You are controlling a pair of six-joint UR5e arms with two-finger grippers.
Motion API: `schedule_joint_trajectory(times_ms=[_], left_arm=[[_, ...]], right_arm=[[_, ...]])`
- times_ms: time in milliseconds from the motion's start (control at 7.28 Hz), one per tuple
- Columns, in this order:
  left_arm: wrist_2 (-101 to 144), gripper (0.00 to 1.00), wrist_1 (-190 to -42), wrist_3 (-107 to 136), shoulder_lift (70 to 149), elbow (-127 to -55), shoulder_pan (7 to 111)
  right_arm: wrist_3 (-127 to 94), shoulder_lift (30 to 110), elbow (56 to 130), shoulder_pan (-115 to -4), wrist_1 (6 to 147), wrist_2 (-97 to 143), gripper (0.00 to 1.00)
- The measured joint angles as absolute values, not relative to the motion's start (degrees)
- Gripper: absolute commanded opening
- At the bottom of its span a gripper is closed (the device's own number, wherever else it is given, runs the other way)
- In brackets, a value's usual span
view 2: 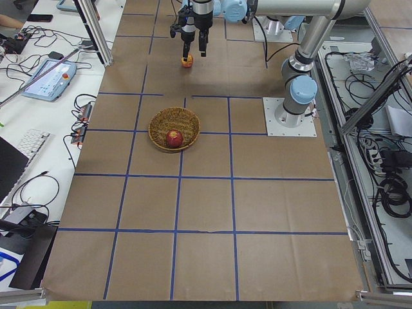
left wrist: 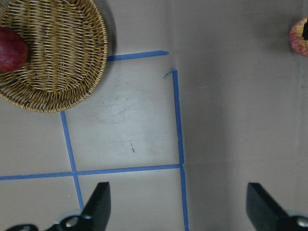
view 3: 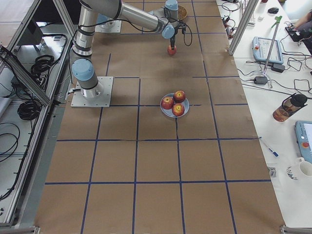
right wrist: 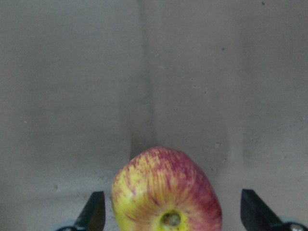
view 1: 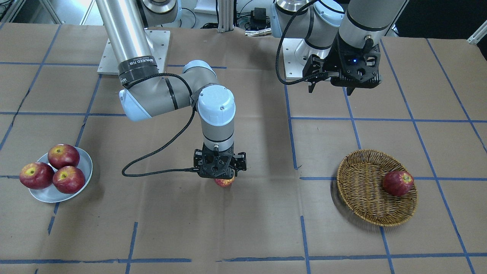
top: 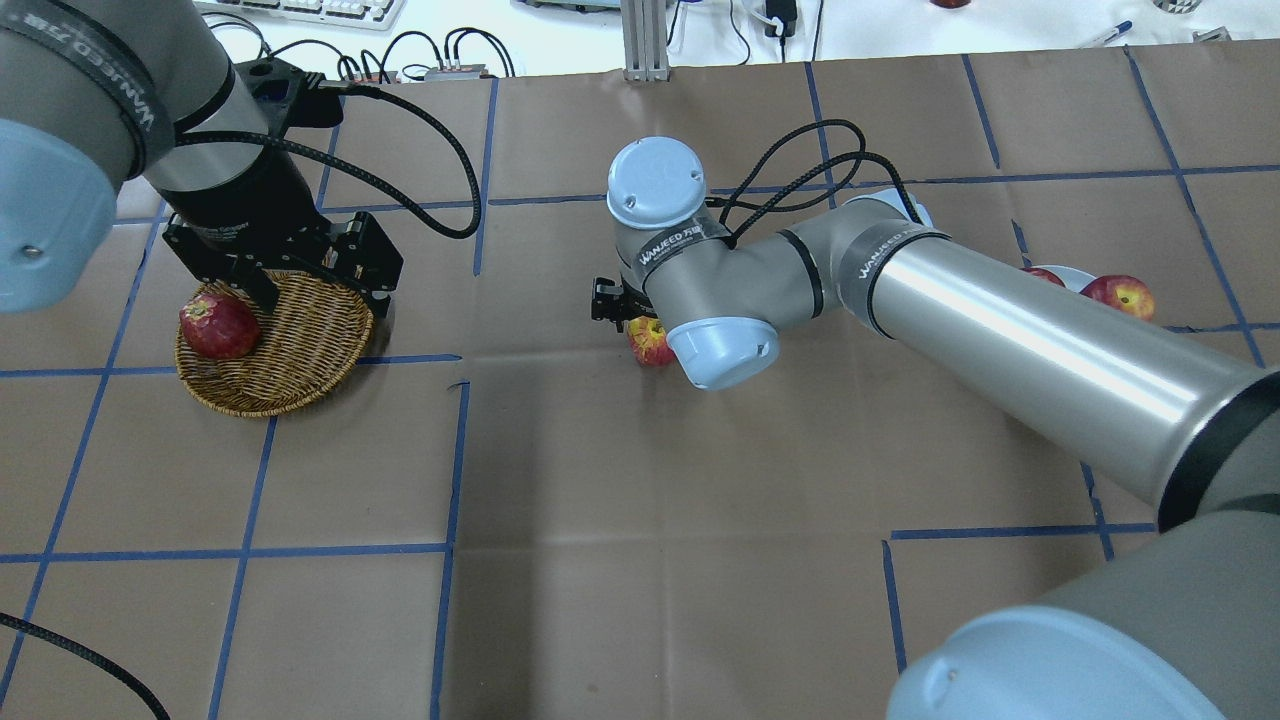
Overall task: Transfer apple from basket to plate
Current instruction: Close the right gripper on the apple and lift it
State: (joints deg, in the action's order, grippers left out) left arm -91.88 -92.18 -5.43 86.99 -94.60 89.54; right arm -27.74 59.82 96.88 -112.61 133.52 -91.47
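The pale red apple with yellow streaks [view 1: 224,182] rests on the brown paper at the table's centre, outside the basket and the plate. My right gripper [right wrist: 173,214] stands right over it, open, with one finger on each side and a gap to the apple [right wrist: 166,192]. The wicker basket [view 1: 361,201] sits on my left side and holds one dark red apple [view 1: 397,183]. My left gripper [left wrist: 178,207] is open and empty, raised beside the basket [left wrist: 62,72]. The grey-blue plate [view 1: 86,167] is on my right side.
Three dark red apples [view 1: 62,169] lie on the plate. The right arm's wrist [top: 720,350] hangs over the table's centre and hides part of the pale apple in the overhead view. Blue tape lines [view 1: 291,133] cross the brown paper.
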Motion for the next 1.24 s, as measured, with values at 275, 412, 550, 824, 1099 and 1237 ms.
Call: schedule_joint_trajectory(times_ms=[275,412,550,824,1099,1237], left_arm=[[-90.2,0.99,-92.2,-5.3,87.3,-94.5,89.8],[-89.8,0.99,-92.2,-5.3,87.2,-94.5,89.8],[-89.7,0.99,-92.3,-5.4,87.1,-94.5,90.0],[-89.7,0.99,-92.3,-5.4,87.0,-94.5,90.8],[-89.8,0.99,-92.2,-5.5,87.0,-94.5,91.1],[-89.8,0.99,-92.2,-5.5,87.1,-94.5,91.1]], right_arm=[[-27.8,58.3,97.3,-112.7,135.0,-91.2,0.99],[-27.9,58.1,97.5,-112.7,135.2,-91.1,0.85],[-28.0,57.9,97.6,-112.7,135.5,-91.1,0.75],[-27.9,57.5,97.4,-112.6,135.8,-91.4,0.65],[-27.6,58.1,96.5,-112.1,135.7,-91.6,0.65],[-27.4,59.2,95.8,-111.6,135.2,-91.6,0.65]])
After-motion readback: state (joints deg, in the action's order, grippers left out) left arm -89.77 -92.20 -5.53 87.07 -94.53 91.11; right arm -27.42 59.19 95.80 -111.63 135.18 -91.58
